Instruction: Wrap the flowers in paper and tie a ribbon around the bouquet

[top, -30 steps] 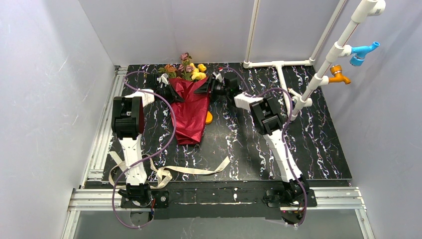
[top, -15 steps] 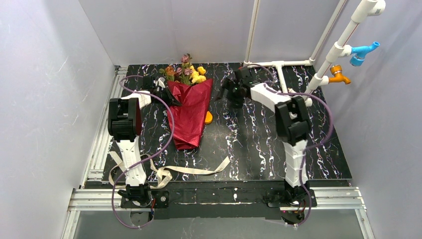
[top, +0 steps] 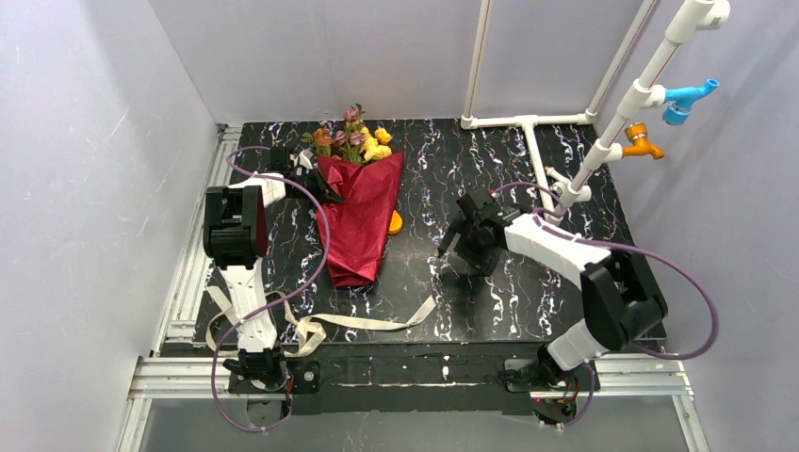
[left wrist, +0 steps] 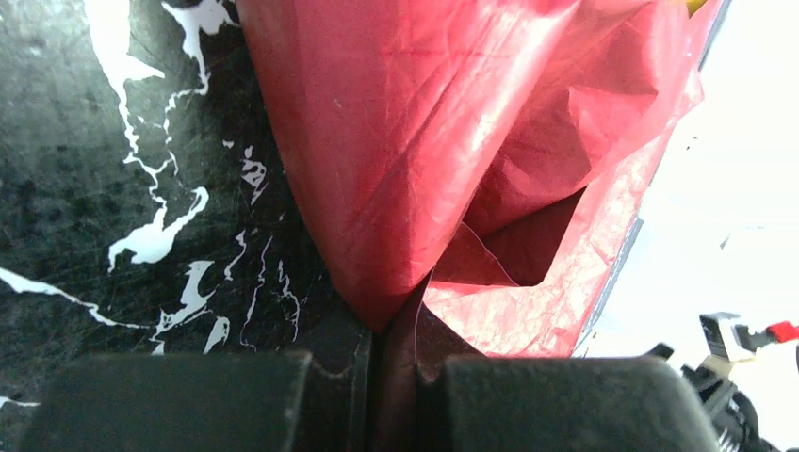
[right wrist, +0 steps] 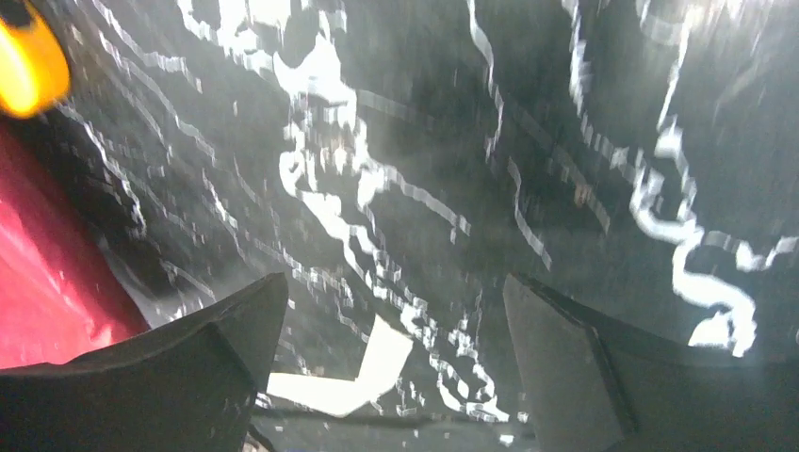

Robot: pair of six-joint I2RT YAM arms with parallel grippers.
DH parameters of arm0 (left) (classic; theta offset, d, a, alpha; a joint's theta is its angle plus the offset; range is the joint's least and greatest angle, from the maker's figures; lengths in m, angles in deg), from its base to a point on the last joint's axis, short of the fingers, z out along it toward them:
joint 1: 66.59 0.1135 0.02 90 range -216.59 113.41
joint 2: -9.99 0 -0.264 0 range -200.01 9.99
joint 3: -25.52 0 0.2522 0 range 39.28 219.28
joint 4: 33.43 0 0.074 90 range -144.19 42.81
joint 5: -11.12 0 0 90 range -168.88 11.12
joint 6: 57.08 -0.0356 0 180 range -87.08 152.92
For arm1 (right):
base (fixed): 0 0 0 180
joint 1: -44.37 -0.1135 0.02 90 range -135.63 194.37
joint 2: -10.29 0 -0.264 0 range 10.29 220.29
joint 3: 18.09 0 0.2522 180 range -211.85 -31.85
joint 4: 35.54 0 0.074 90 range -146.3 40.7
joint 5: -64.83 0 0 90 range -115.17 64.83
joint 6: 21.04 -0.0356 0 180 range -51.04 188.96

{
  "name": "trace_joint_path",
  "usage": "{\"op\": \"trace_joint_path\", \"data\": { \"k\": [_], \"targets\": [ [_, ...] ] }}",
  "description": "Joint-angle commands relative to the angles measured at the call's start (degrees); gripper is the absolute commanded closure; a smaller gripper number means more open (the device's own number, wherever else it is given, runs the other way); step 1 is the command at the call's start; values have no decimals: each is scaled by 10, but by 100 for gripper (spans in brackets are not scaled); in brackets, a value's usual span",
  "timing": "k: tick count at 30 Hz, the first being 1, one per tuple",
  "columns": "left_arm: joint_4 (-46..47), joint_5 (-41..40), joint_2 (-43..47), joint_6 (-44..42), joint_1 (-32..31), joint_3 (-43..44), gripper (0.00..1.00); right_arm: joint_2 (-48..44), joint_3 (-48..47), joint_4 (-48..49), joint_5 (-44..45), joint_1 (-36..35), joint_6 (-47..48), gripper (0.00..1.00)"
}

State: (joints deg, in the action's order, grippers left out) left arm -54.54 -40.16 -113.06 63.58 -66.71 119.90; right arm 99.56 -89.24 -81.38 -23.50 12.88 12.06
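Bouquet (top: pixel 359 221), position? (A)
Flat on the table (top: pixel 443 160), far-left quarter. Flowers (top: pixel 353 141) at the far edge, cone tip towards the near edge. (B)
Grippers? (A)
Left gripper (left wrist: pixel 377 367) closed, pinching the paper (left wrist: pixel 396 141) at the cone's left rim. Right gripper (right wrist: pixel 396 315) spread wide, empty, over the table's middle. Ribbon (top: pixel 367 323) along the near edge. Plain walls (top: pixel 94 141) around. (B)

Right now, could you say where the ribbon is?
Top view: the ribbon lies along the near table edge, beside the left arm's base, below the bouquet.
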Motion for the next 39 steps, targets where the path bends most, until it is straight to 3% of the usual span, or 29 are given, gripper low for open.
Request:
{"op": "trace_joint_path", "data": {
  "k": [1,6,12,17,24,26,30,33,39],
  "targets": [
    [-42,13,48,-10,0,-14,100,-75,13,-45,86,-79,-131,8],
    [-54,16,52,-13,0,-14,100,-64,-10,-101,112,-164,-213,13],
    [-63,24,47,-20,0,-11,100,-52,15,-85,142,-271,-307,19],
    [-68,34,48,-20,0,-5,100,3,19,-42,110,-298,-303,34],
    [-69,35,55,-24,0,-7,100,55,-3,-47,104,-310,-283,37],
    [-66,35,55,-22,0,-10,100,64,3,-34,97,-310,-277,52],
    [-56,40,52,-15,0,-13,100,87,2,-19,87,-310,-270,95],
    [-53,44,50,-9,0,-15,100,96,-8,-9,104,-300,-259,99],
    [-56,54,49,5,0,-5,100,157,-73,34,106,-173,-161,99]
  ]
}}
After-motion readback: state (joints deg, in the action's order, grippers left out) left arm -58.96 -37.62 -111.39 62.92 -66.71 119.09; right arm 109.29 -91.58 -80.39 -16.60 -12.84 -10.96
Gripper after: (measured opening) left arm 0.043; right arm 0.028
